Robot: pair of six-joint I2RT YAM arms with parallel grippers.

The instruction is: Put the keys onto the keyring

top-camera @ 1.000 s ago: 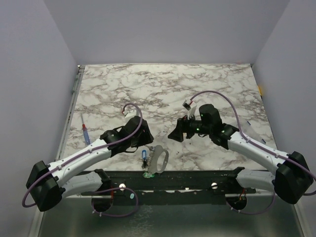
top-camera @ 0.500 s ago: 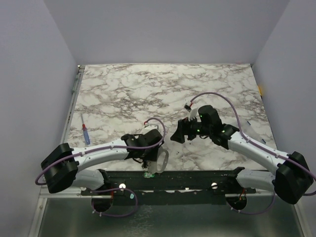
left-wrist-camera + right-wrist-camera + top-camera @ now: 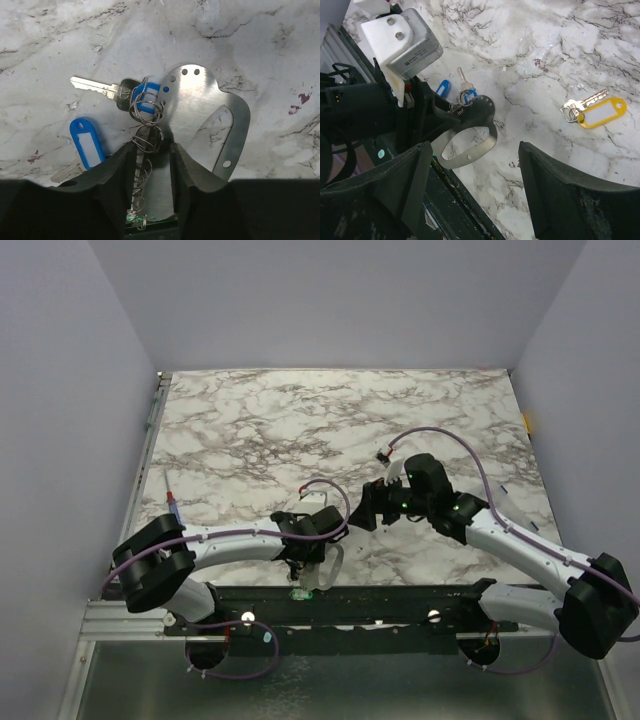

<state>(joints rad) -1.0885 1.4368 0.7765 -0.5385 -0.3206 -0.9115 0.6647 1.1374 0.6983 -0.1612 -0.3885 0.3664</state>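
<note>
A flat metal keyring plate [image 3: 200, 105] lies at the table's near edge, with a chain of wire rings [image 3: 146, 135] on it. A silver key [image 3: 97, 87] with a black head and a blue tag hangs on the top ring. A second key with a blue tag [image 3: 87, 150] lies beside it. My left gripper [image 3: 152, 165] is closing on the plate's narrow end, and the ring chain runs between its fingers. A green tag [image 3: 132, 217] shows under it. A yellow-tagged key [image 3: 597, 112] lies apart on the marble. My right gripper [image 3: 475, 150] is wide open and empty, hovering over the marble to the right of the plate [image 3: 480, 130].
A thin red-and-blue stick [image 3: 173, 510] lies at the table's left side. The black mounting rail [image 3: 400, 602] runs right below the plate [image 3: 328, 562]. My two grippers, left [image 3: 308, 570] and right [image 3: 362, 510], are close together.
My left arm has swung right and toward the near edge, and its gripper now sits over the plate and rings. My right gripper has barely moved.
</note>
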